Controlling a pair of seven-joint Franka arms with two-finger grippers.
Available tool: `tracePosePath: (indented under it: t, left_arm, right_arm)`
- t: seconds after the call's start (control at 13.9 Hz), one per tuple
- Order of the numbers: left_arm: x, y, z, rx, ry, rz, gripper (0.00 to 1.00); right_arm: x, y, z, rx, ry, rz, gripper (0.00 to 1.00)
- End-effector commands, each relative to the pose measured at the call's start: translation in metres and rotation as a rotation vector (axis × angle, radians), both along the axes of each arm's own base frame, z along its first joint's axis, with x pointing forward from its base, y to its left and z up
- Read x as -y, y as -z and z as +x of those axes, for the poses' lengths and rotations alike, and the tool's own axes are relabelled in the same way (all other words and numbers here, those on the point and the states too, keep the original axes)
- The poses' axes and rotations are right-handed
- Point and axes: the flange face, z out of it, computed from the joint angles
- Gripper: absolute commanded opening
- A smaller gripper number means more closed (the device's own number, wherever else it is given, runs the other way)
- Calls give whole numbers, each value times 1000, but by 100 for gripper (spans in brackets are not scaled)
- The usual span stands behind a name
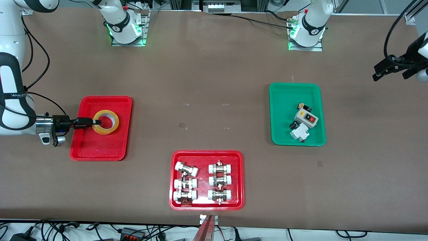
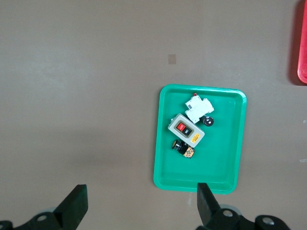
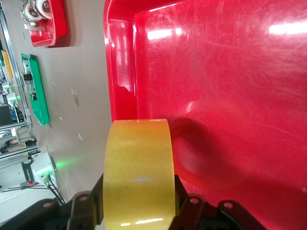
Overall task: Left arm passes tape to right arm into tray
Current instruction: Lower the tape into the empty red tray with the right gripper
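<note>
The right gripper (image 1: 95, 122) is reaching in over the plain red tray (image 1: 100, 147) at the right arm's end of the table, and it is clamping the tape (image 1: 106, 122) across its width, one finger on each flat side of the roll. In the right wrist view the yellow roll (image 3: 139, 172) is sitting squeezed between the fingers (image 3: 184, 203) over the tray's glossy floor (image 3: 230, 86); whether it is resting on that floor or hanging just above it is not clear. Nothing else is lying in this tray.

The left gripper (image 1: 389, 68) is waiting up in the air over the bare table at the left arm's end, well apart from the tape. Its jaws are spread wide and holding nothing, as the left wrist view shows (image 2: 139, 203).

Three trays are sitting on the brown table (image 1: 214, 83). A green tray (image 1: 284, 100) is lying toward the left arm's end, carrying a grey switch box (image 1: 306, 117) with a red button, a white breaker (image 1: 299, 133) and a couple of small dark parts. A second red tray (image 1: 239, 177), nearest the front camera, is holding six metal pipe fittings (image 1: 219, 180) with white caps, lined up in two columns of three. Between the trays, the table is showing only a few small tape marks, so nothing is standing between the two arms.
</note>
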Motion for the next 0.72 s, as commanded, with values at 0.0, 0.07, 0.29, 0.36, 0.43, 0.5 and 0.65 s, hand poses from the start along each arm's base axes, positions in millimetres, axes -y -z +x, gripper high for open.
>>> tracePosePath:
  t: [0.0, 0.07, 0.29, 0.36, 0.43, 0.5, 0.65]
  left_arm:
    - [2, -21, -10, 5, -1, 27, 100]
    - [2, -31, -11, 12, -2, 21, 100]
    - [9, -32, -3, 11, 14, 12, 100]
    - [9, -25, 1, -6, 15, 11, 100]
    - [12, -23, 2, -14, 12, 12, 100]
    - [15, -24, 2, -12, 20, 16, 100]
    - [14, -24, 2, -12, 17, 13, 100]
  right_arm:
    - [9, 7, -1, 34, -3, 41, 39]
    - [12, 8, -2, 36, -1, 40, 39]
    - [13, -1, 7, 55, 1, 26, 100]
    - [14, -5, 9, 60, -1, 18, 100]
    - [17, -9, 12, 71, -3, 12, 100]
    - [19, -14, 16, 85, -9, 4, 100]
    - [21, -22, 21, 103, -12, -3, 100]
